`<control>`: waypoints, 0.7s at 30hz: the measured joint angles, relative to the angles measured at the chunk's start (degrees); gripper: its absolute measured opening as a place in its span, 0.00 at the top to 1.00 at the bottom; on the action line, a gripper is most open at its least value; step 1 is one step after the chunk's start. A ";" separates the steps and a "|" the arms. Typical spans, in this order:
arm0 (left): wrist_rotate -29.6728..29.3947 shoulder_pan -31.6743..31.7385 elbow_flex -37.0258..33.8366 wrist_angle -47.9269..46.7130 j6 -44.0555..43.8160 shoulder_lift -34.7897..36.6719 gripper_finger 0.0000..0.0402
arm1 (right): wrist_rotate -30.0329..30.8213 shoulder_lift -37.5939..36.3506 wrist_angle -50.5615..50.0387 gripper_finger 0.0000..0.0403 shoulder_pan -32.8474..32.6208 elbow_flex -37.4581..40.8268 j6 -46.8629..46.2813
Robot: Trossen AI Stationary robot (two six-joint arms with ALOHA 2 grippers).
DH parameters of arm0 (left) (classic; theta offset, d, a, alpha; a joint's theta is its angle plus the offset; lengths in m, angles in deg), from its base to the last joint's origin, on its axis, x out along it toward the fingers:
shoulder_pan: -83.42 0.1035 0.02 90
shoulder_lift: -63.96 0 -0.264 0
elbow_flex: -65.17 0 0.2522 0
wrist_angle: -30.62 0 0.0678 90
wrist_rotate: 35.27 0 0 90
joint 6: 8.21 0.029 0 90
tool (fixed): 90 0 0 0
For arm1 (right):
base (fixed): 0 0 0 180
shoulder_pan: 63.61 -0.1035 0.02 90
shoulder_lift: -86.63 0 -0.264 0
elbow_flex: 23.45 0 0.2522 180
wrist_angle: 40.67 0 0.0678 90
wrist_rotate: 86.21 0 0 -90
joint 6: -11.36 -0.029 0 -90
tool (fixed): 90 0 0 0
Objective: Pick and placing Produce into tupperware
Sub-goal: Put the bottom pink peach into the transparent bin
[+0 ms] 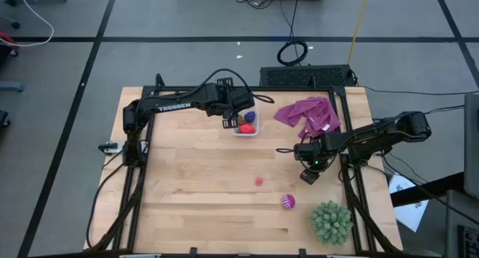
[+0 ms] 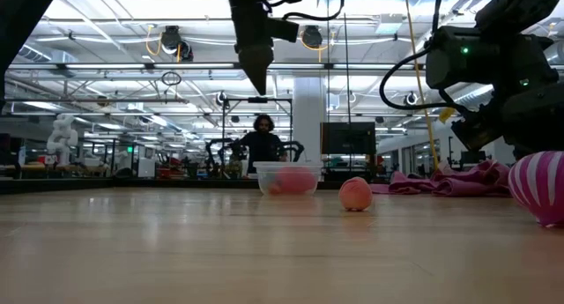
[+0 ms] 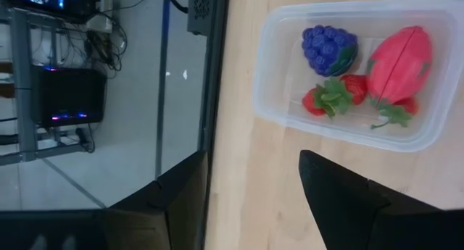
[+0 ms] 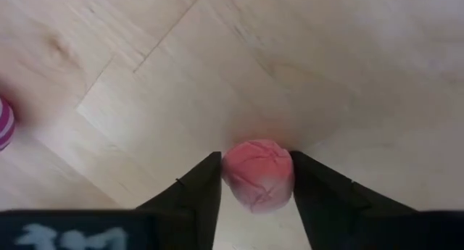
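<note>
1. Right gripper pinching a pink-red toy fruit between both fingers, low over the desk.
2. Left gripper spread, empty, just beside the clear tupperware.
3. Tupperware holds blue-purple berry cluster, strawberries, large red fruit.
4. Striped magenta ball and small pink piece lie loose on desk.

Pale blond wood on the counter. Inside the clear tupperware, just ahead of the dark left tool: a blue-purple berry cluster, red strawberries with green leaves, a pink-red fruit. A pink ball sits between the black right tool's fingers; off to its side, a magenta-and-white striped ball
</note>
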 joint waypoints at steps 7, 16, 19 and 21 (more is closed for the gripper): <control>-4.48 0.04 -0.02 -0.01 2.94 0.77 0.44 | -0.03 0.11 0.17 0.73 -0.01 -0.56 1.01; -3.97 2.52 -0.02 -0.52 3.50 9.66 0.44 | 0.05 0.11 3.30 0.72 3.08 -5.97 6.24; -1.74 4.04 -0.02 -0.83 1.65 14.22 0.44 | 0.05 0.11 4.52 0.73 5.56 -8.88 10.28; -0.28 4.99 -0.02 -0.89 0.33 16.97 0.44 | 0.07 0.11 5.83 0.73 7.37 -11.20 13.42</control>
